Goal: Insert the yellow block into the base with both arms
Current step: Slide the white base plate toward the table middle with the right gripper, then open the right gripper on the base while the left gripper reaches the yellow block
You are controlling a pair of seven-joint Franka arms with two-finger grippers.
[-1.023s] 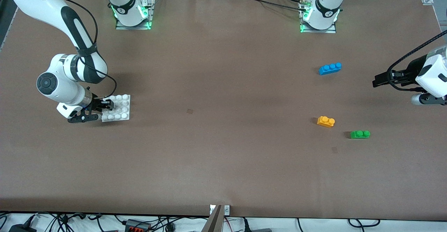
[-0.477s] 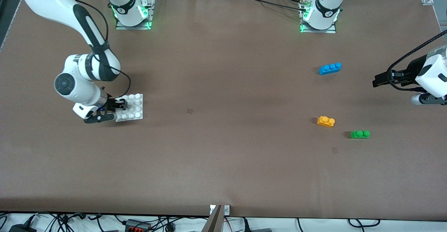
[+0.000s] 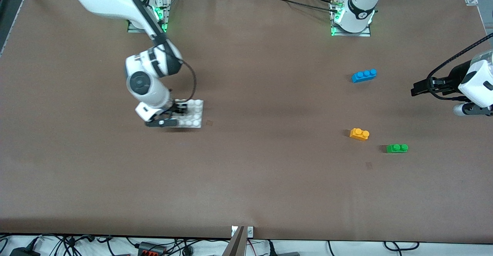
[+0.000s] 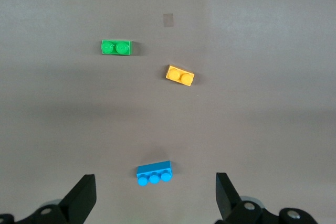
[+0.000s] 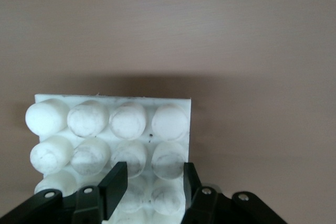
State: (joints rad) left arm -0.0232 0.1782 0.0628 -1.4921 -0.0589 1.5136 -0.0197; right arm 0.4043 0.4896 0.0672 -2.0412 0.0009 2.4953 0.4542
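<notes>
1. Desk: flat brown surface carrying all items; both arm bases stand along its edge farthest from front cam.

2. Base: flat white square plastic plate w/ 4x4 grid of round studs. Held at one edge by right gripper, roughly mid-desk on the right arm's half. Shadow shows under it in right wrist view; whether it touches the desk or sits just above it: cannot tell.

3. Right gripper: black two-finger unit on white jointed arm reaching from its base. Fingers closed in on the base's edge, clamped across one column of studs.

4. Yellow block: small orange-yellow plastic brick, two round studs up. Lies flat on desk toward left arm's end, well apart from the base. Untouched; also in left wrist view.

5. Green two-stud plastic brick: on desk near yellow block, slightly nearer front cam and closer to left arm's end. Not touching it.

6. Blue three-stud plastic brick: on desk, farther from front cam than yellow block, well apart from it.

7. Left gripper: black two-finger unit, up in the air over desk at left arm's end, arm waiting. Fingers spread wide apart, holding nothing; blue brick shows between them in left wrist view.
</notes>
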